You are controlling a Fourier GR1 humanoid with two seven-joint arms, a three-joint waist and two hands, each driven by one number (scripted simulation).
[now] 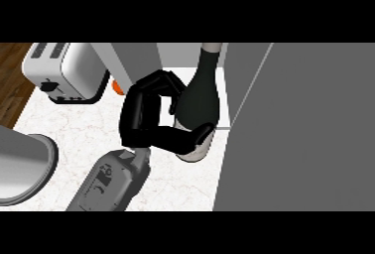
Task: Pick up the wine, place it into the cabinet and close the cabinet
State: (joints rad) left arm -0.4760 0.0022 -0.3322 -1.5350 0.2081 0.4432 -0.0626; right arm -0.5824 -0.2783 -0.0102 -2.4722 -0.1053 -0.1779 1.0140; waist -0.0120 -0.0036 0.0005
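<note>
Black and curled, the left hand [138, 116] wraps its fingers and thumb round the wine bottle [199, 96]. The dark bottle is tilted over the white counter [73, 129], with its thin neck pointing to the far side. It is just beside the big grey cabinet [300, 129]. A silver toaster [64, 69] sits well apart at the left.

Dark, glossy glass on the bottle [198, 99]. Satin metal on the toaster [70, 67]. The counter [73, 129] is smooth, pale veined stone and the floor [11, 84] brown wood grain. Matt flat grey cabinet door [307, 129]. Shiny black plastic left hand [139, 116].
</note>
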